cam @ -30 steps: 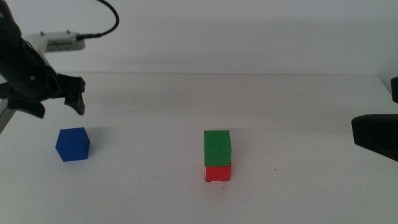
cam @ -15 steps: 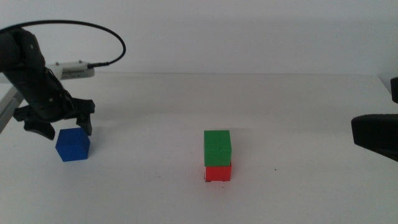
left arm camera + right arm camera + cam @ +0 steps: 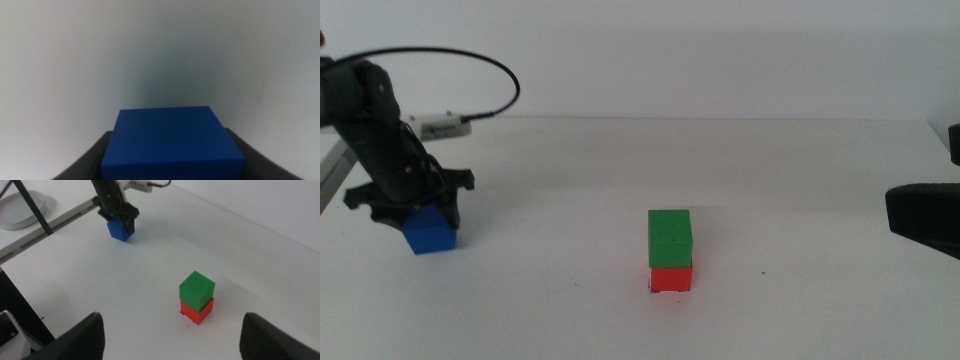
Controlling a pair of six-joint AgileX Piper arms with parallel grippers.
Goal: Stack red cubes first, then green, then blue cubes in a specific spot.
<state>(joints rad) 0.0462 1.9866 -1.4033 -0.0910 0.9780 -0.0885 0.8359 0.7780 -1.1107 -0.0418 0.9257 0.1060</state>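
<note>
Your left pincer (image 3: pixel 411 207) straddled the matte blue cube (image 3: pixel 430 232), jaws spread beside it, while your right pincer (image 3: pixel 172 330) waited wide apart.

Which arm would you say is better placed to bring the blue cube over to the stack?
Left: the left gripper straddles the blue cube, while the right gripper waits high up on the right.

My left arm (image 3: pixel 375 130) is matte black. A black cable (image 3: pixel 470 62) loops over it into a white camera (image 3: pixel 442 126). My right gripper (image 3: pixel 170 337) has dark, rounded jaws.
</note>
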